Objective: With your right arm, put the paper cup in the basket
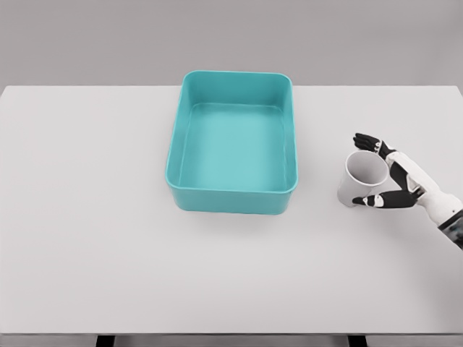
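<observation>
While the right hand [385, 172] wraps its black-tipped fingers [367, 140] around it, the paper cup [362, 178] looks plain white, standing upright with its open mouth showing. It sits on the white table [87, 217], right of the empty teal basket [233, 200], clearly apart.

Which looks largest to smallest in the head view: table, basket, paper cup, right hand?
1. table
2. basket
3. paper cup and right hand look about alike; I won't rank them.
</observation>
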You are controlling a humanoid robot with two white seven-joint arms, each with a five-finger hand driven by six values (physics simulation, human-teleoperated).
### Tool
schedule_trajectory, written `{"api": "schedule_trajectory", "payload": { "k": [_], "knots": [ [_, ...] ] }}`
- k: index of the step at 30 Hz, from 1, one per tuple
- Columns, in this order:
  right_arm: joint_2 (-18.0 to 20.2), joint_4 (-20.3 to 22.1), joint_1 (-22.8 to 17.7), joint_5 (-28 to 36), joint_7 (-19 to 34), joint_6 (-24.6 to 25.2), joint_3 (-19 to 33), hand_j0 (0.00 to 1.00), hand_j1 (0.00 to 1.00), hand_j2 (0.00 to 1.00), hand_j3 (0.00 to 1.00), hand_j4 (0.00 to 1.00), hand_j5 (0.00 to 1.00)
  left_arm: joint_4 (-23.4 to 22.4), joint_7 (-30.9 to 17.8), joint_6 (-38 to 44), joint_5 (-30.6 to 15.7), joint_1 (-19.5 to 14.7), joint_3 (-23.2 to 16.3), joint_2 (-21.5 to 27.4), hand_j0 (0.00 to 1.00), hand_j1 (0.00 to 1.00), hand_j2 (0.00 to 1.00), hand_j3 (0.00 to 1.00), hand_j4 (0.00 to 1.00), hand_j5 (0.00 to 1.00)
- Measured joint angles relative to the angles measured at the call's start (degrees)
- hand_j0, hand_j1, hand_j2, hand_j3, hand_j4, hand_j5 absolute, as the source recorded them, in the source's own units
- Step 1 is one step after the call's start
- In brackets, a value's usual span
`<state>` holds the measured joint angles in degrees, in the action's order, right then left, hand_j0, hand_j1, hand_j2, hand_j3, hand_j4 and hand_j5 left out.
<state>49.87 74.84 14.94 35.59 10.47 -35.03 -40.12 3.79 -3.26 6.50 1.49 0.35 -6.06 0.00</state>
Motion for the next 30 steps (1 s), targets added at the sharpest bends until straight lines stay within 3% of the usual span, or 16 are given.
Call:
{"api": "schedule_trajectory", "payload": {
  "k": [7,14,16,30],
  "knots": [
    [-0.97,-0.04,0.18,-0.31,-1.18,0.01,0.0,0.99,0.99,0.99,0.99,0.99,0.99,0.0,0.01,0.0,0.0,0.0,0.0,0.0,1.0,1.0,1.0,1.0,1.0,1.0],
    [-1.13,-0.06,0.18,-0.28,-1.57,0.03,0.06,0.69,0.69,0.69,0.69,0.69,0.69,0.0,0.02,0.0,0.0,0.0,0.0,0.0,1.0,1.0,1.0,1.0,1.0,1.0],
    [-1.13,-0.06,0.26,-0.25,-1.6,0.05,0.08,0.65,0.65,0.65,0.65,0.65,0.65,0.0,0.02,0.0,0.0,0.0,0.0,0.0,1.0,1.0,1.0,1.0,1.0,1.0],
    [-0.94,-0.06,2.55,-0.6,-1.42,0.01,-0.01,0.56,0.56,0.56,0.56,0.56,0.56,-0.02,0.02,0.0,0.0,0.0,0.0,0.0,1.0,1.0,1.0,1.0,1.0,1.0]
  ]
}}
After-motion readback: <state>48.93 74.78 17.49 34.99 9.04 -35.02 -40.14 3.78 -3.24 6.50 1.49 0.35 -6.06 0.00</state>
